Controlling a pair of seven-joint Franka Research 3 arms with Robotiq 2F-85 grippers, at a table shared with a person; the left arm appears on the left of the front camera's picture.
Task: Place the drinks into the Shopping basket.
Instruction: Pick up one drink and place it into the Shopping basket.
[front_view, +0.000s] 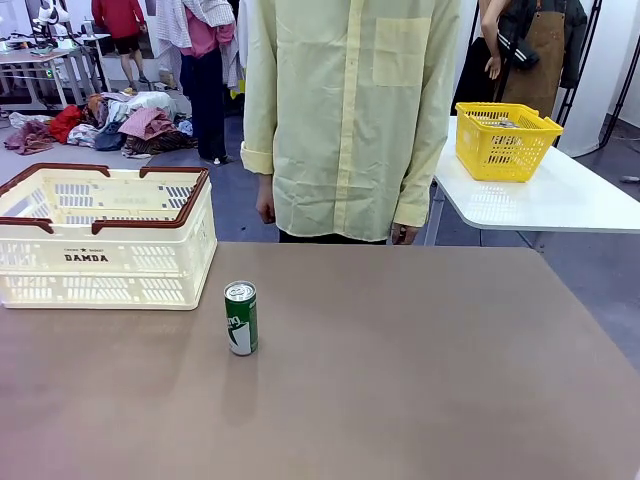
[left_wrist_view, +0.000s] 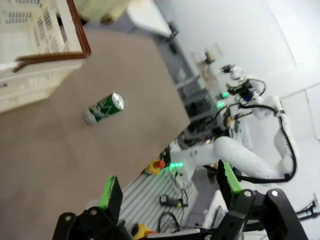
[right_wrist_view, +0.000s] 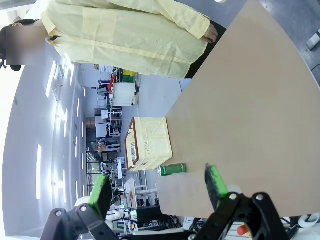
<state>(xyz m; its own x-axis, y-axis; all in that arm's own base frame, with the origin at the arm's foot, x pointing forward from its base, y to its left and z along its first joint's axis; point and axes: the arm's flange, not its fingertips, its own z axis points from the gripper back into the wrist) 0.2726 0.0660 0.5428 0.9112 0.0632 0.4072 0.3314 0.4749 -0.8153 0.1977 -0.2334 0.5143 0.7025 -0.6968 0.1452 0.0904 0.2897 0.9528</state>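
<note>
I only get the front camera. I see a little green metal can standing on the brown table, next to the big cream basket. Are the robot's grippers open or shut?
Observer: The left gripper is open. Its green pads are wide apart and nothing is between them.
Operator: And the other one?
Observer: The right gripper is open too, and empty.
Operator: Is one of them close to the can?
Observer: No. In the left wrist view, the slim green metal can stands well off from the left gripper, with bare brown tabletop between them.
</note>
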